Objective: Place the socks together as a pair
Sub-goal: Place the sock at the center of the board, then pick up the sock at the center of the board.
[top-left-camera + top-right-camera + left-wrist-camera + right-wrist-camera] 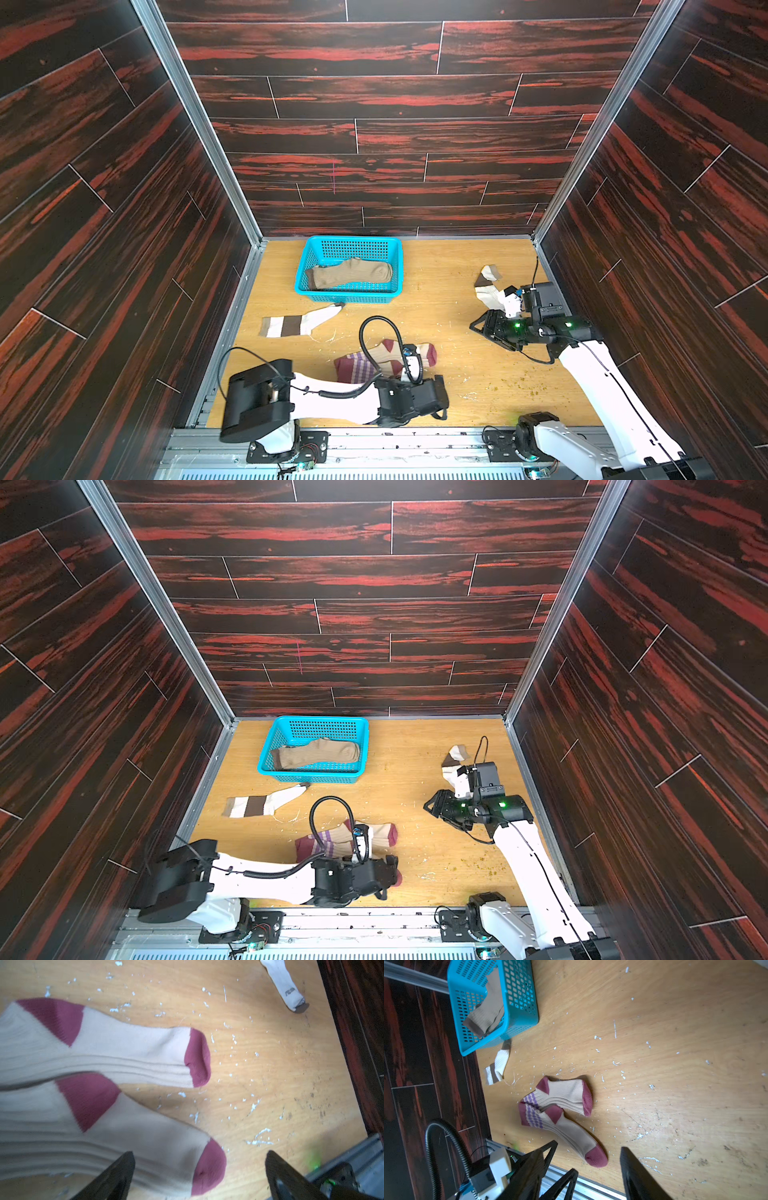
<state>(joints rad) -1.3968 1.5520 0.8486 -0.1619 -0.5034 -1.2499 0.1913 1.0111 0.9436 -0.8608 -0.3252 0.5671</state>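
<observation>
Two maroon-and-beige socks with purple stripes (384, 357) (345, 839) lie side by side near the table's front, cuffs overlapping, toes splayed apart (566, 1095). My left gripper (199, 1169) (441, 413) stands open low over the nearer sock's maroon toe (207, 1169), holding nothing. One white sock with brown bands (299, 324) lies flat at the left. Another white banded sock (488, 286) is crumpled at the right, partly behind my right arm. My right gripper (583, 1165) (478, 326) hovers open and empty, facing the maroon socks.
A blue basket (302, 270) (521, 1001) at the back left holds tan socks with a brown cuff (353, 272). Dark wood-pattern walls enclose three sides. A metal rail (374, 436) runs along the front edge. White flecks and crumbs litter the wooden tabletop (457, 270).
</observation>
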